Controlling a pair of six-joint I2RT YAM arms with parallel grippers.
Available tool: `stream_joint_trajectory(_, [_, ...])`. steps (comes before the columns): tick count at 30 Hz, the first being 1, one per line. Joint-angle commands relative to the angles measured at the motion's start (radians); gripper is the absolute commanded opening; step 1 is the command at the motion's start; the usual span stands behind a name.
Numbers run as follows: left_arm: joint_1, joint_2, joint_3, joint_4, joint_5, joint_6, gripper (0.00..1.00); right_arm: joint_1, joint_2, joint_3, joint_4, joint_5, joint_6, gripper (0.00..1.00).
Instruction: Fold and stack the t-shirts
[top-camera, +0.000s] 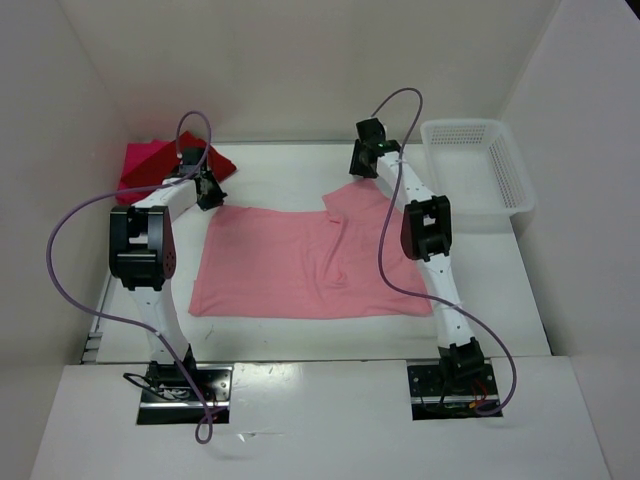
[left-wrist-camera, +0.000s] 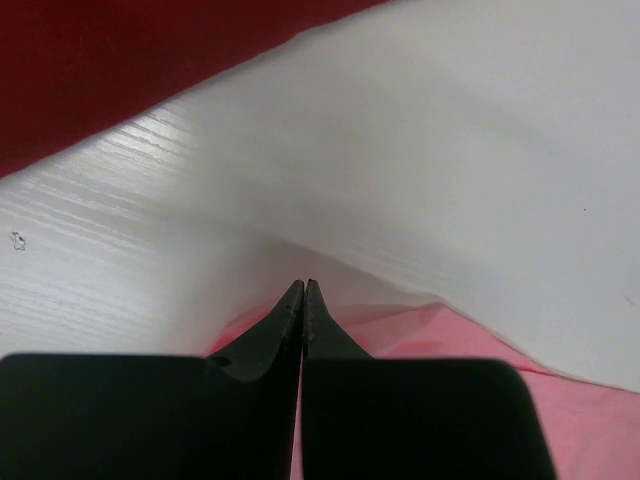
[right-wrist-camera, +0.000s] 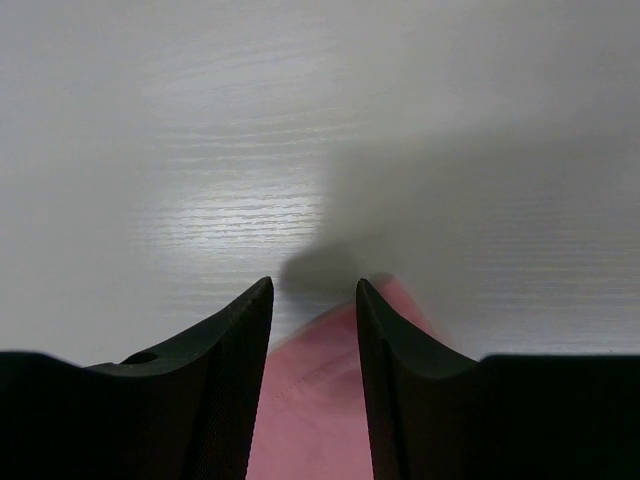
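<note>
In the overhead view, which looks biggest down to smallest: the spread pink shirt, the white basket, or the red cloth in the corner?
1. pink shirt
2. basket
3. red cloth, though the left arm hides part of it

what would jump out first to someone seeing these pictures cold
The light salmon-pink cloth t-shirt lies spread across the middle of the table, the left gripper shut at its far left corner, the right gripper open over its far right edge. A bright magenta-pink shirt and a dark red shirt lie together in the far left corner; a white plastic mesh basket stands far right.
</note>
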Motion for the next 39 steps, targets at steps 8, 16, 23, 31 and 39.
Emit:
stream_joint_trajectory(8, [-0.003, -0.072, -0.018, 0.037, 0.024, -0.001, 0.00, -0.032, -0.071, 0.087, -0.047, 0.033, -0.038, 0.48])
stream_joint_trajectory(16, [-0.003, -0.072, -0.018, 0.037, 0.033, -0.001, 0.00, -0.050, -0.091, -0.118, -0.006, 0.044, -0.038, 0.48])
stream_joint_trajectory(23, [-0.003, -0.062, -0.018, 0.046, 0.033, -0.001, 0.00, -0.050, -0.080, -0.115, 0.008, -0.020, -0.038, 0.44])
stream_joint_trajectory(31, [-0.003, -0.062, -0.018, 0.046, 0.033, -0.001, 0.00, -0.040, -0.037, -0.031, -0.012, -0.031, -0.018, 0.31])
stream_joint_trajectory(39, [-0.003, -0.087, -0.038, 0.046, 0.024, -0.001, 0.00, -0.058, -0.128, -0.012, -0.033, -0.147, 0.027, 0.01])
